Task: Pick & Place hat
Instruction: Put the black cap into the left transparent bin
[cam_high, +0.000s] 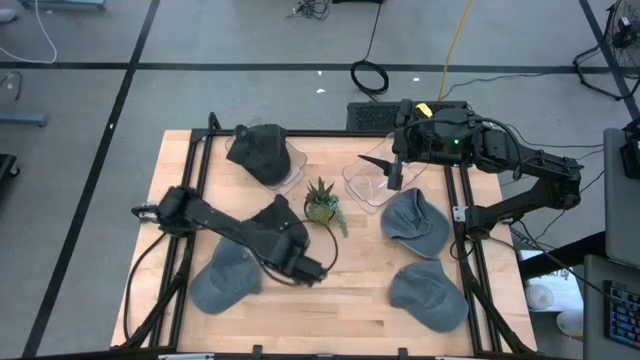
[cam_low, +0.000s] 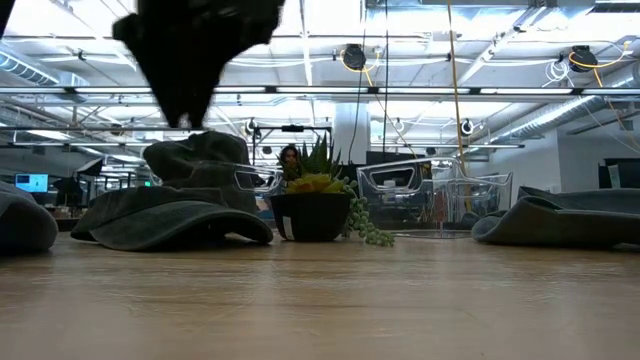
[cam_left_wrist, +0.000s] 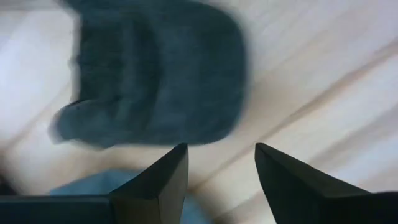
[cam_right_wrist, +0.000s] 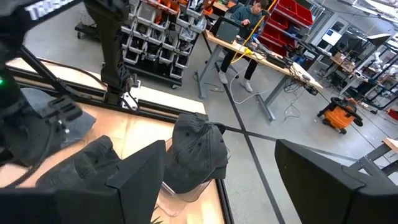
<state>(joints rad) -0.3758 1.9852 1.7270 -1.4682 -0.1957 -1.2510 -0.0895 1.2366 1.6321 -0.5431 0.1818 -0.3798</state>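
The left tool, released with nothing between its fingers, hides part of the dark hat at the plant's nine o'clock.

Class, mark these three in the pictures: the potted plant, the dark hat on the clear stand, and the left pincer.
Plant (cam_high: 321, 203), high view, on its leaves.
Dark hat (cam_high: 260, 152), high view, on its crown.
Left pincer (cam_left_wrist: 221, 168), left wrist view, midway between its fingertips.
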